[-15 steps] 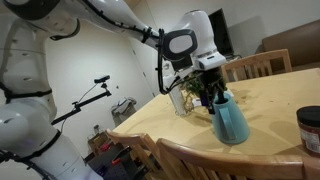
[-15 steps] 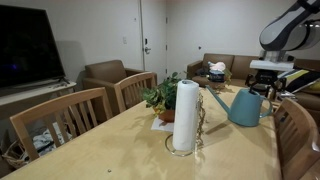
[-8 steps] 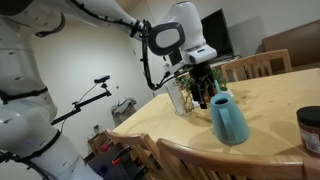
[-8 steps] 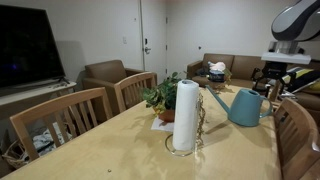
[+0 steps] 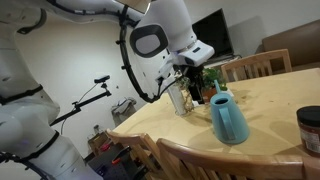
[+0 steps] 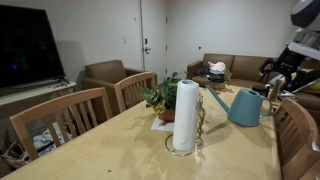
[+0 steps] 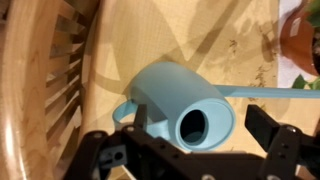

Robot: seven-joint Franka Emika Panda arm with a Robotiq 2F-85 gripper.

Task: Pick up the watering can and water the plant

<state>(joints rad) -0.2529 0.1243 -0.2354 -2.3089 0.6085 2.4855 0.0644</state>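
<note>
The teal-blue watering can [image 5: 229, 118] [image 6: 246, 106] stands upright on the wooden table, spout toward the plant. In the wrist view I look at a slant at the can's [image 7: 180, 105] side and round top opening. My gripper [image 7: 200, 126] [image 5: 198, 80] [image 6: 279, 80] hangs open above the can, clear of it, nothing between its fingers. The plant [image 6: 162, 97] [image 5: 207, 84], leafy green in a terracotta pot, sits on a white tray past the spout tip; its pot rim [image 7: 300, 38] shows at the wrist view's top right.
A tall paper towel roll [image 6: 185, 115] stands mid-table. A dark jar [image 5: 310, 128] sits near the table edge. Wooden chairs [image 6: 70, 115] [image 7: 45, 95] ring the table [image 6: 110, 150].
My gripper has lifted up and away from the watering can's top, staying open. The can and plant have not moved.
</note>
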